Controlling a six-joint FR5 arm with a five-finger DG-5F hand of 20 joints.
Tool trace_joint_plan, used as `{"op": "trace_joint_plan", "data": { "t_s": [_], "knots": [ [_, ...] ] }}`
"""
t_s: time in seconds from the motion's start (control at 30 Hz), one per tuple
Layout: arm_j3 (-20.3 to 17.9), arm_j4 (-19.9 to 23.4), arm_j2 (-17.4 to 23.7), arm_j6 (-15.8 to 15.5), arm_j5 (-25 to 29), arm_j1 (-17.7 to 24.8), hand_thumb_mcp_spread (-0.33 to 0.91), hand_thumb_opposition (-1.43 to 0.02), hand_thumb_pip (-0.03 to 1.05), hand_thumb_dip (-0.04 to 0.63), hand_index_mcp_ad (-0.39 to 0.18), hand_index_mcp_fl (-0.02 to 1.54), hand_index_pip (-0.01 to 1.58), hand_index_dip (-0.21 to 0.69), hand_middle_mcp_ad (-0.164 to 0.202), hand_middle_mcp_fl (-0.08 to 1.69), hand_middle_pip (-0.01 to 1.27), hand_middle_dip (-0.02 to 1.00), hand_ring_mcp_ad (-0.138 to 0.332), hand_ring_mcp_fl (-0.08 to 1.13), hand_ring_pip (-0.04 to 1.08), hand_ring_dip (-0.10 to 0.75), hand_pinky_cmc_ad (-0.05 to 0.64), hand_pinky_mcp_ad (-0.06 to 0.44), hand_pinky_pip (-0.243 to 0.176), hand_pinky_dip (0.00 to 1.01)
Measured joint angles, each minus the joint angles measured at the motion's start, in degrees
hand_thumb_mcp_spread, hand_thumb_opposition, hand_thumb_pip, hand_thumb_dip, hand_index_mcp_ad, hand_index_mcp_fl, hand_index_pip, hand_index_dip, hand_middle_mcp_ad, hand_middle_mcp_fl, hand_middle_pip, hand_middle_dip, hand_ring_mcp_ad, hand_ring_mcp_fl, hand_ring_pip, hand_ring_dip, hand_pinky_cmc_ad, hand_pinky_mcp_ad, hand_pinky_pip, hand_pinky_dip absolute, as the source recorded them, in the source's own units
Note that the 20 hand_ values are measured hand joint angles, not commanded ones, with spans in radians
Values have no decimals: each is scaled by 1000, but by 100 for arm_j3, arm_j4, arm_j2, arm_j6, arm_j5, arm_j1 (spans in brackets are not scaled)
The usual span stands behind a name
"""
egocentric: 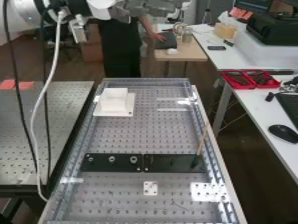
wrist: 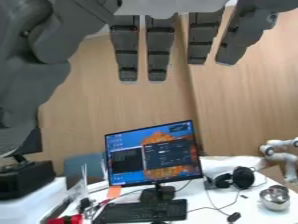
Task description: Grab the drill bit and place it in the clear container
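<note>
At the top edge of the high view is the hand [egocentric: 154, 8], high above the bench's far end and well away from everything on it. In the wrist view the fingers of the hand [wrist: 159, 50] are straight, with nothing held. A thin slanted stick [egocentric: 201, 140] rises from the right end of a black plate [egocentric: 169, 163]; whether it is the drill bit I cannot tell. A whitish square box [egocentric: 114, 99] sits on a white base at the bench's far left; I cannot tell whether it is the clear container.
The perforated bench [egocentric: 143, 135] has raised rails along its sides. Black plates cross it, the left one with several round fittings [egocentric: 112, 159]. A small white plate [egocentric: 150, 188] lies nearer. Red trays [egocentric: 250, 79] and a mouse [egocentric: 283, 133] are on the right-hand table.
</note>
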Motion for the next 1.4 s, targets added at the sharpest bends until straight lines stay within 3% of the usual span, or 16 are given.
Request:
{"op": "trace_joint_plan", "data": {
  "t_s": [0.1,0.3,0.93,1.17,1.3,1.4],
  "knots": [
    [72,-138,-29,18,-107,-86,272,-653,258,38,-54,271,51,363,40,201,120,230,175,30,94,17,243,204,-75,199],
    [173,-233,-115,40,-102,-134,272,-653,257,38,-49,271,51,347,44,201,126,225,182,30,94,17,244,208,-79,201],
    [221,-140,-156,53,-246,-194,271,-648,253,31,-42,271,52,346,40,187,126,213,194,30,98,5,243,206,-80,201],
    [225,-112,-153,59,12,-155,271,-648,250,38,-40,271,52,346,45,187,126,213,195,30,98,5,243,208,-80,201],
    [237,-33,-155,16,-245,-124,271,-651,216,37,-51,271,52,346,51,188,126,209,194,30,98,5,243,208,-80,201],
    [252,-42,-160,-103,-150,-65,271,-651,216,37,-45,271,56,346,52,188,126,213,190,30,98,5,244,208,-80,201]
  ]
}}
